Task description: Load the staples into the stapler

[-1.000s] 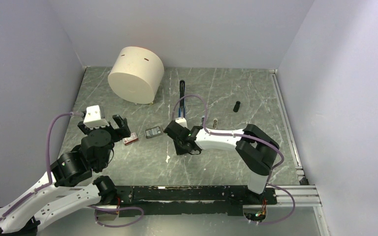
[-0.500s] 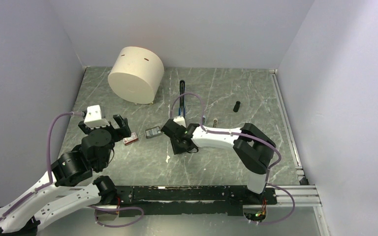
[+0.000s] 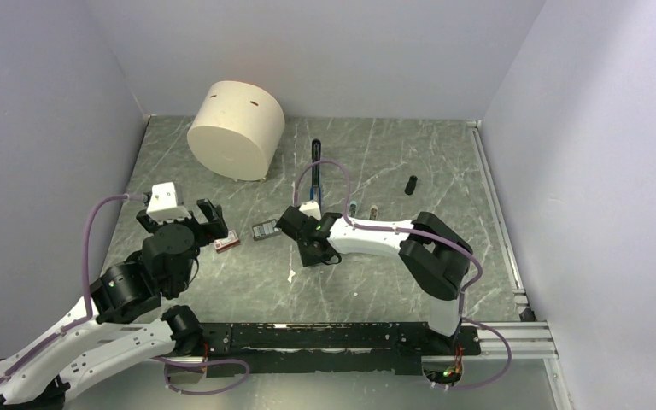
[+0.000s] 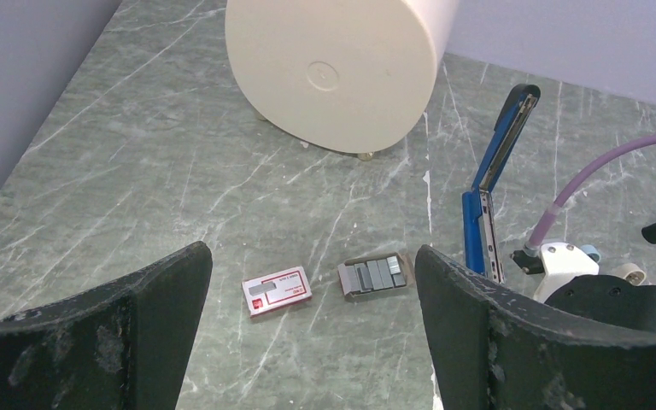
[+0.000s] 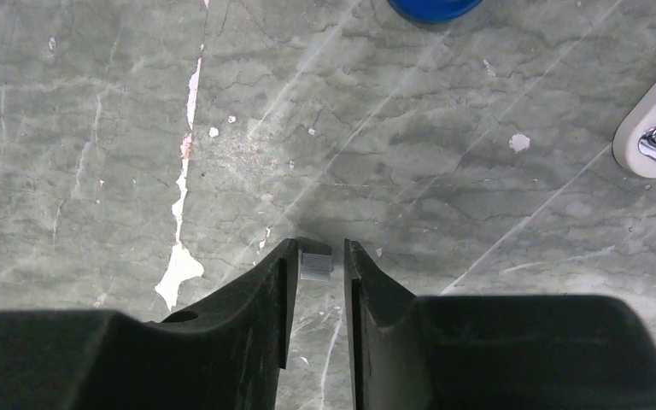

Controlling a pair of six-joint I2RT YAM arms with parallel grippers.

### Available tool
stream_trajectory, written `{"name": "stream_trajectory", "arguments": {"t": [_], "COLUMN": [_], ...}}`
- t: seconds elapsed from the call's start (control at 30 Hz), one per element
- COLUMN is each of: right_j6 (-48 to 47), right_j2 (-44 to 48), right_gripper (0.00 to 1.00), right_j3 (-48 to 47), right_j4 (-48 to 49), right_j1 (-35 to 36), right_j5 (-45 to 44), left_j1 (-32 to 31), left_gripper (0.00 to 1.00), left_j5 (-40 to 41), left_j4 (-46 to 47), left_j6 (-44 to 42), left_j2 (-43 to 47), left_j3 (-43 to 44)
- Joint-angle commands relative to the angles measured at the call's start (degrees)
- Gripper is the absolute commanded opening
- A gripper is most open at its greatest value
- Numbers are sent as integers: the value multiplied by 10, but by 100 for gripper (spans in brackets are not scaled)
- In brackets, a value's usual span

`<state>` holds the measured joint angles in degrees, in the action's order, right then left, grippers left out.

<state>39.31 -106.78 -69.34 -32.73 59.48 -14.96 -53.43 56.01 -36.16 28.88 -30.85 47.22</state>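
The left gripper [image 4: 312,256] hovers over the near-left part of the green marble table [image 3: 376,282]. Its jaws are spread wide and hold nothing.

On the table just beyond the left gripper's fingertips lies the small red-and-white staple box [image 4: 278,293], flat and label up. Just to its right, not touching it, is a dark open tray of staples [image 4: 374,275] holding several silver-grey strips side by side.

The right gripper [image 5: 319,256] points down at the table near the middle, right of the tray. Its jaws are nearly closed, with one tiny silver staple block [image 5: 315,265] between the tips. The block sits against the left finger [image 5: 282,273], and a sliver of gap seems to show on the other side. I cannot tell whether it is gripped or only bracketed, or whether it rests on the table.

Past the right gripper the blue stapler [image 4: 487,196] lies opened out at its hinge. Its top arm stretches toward the back wall and its black inner channel is exposed. A purple cable [image 3: 325,171] loops over it.

Right of the stapler, well apart, a small black cylinder [image 3: 411,184] sits alone.

At the far left a large cream drum-shaped container [image 3: 237,128] leans tilted near the back corner.
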Motion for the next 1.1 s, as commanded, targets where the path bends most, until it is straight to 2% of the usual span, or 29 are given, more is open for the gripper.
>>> {"name": "stream_trajectory", "arguments": {"t": [0.0, 0.47, 0.6, 0.87, 1.07], "right_j6": [15, 20, 24, 29, 21], "right_j2": [-10, -16, -12, 40, 95], "right_gripper": [29, 28, 23, 22, 22], "right_j3": [-3, 4, 6, 8, 43], "right_j4": [-7, 2, 0, 1, 36], "right_j1": [2, 2, 2, -1, -44], "right_j5": [-10, 3, -6, -67, -102], "left_j1": [-2, -2, -2, -1, -1], "left_gripper": [93, 93, 93, 93, 93], "left_j5": [0, 0, 0, -11, -14], "left_j4": [11, 10, 11, 20, 16], "left_j6": [-4, -3, -3, -11, -11], "left_j2": [4, 5, 5, 1, -12], "left_j3": [6, 7, 6, 2, 7]}}
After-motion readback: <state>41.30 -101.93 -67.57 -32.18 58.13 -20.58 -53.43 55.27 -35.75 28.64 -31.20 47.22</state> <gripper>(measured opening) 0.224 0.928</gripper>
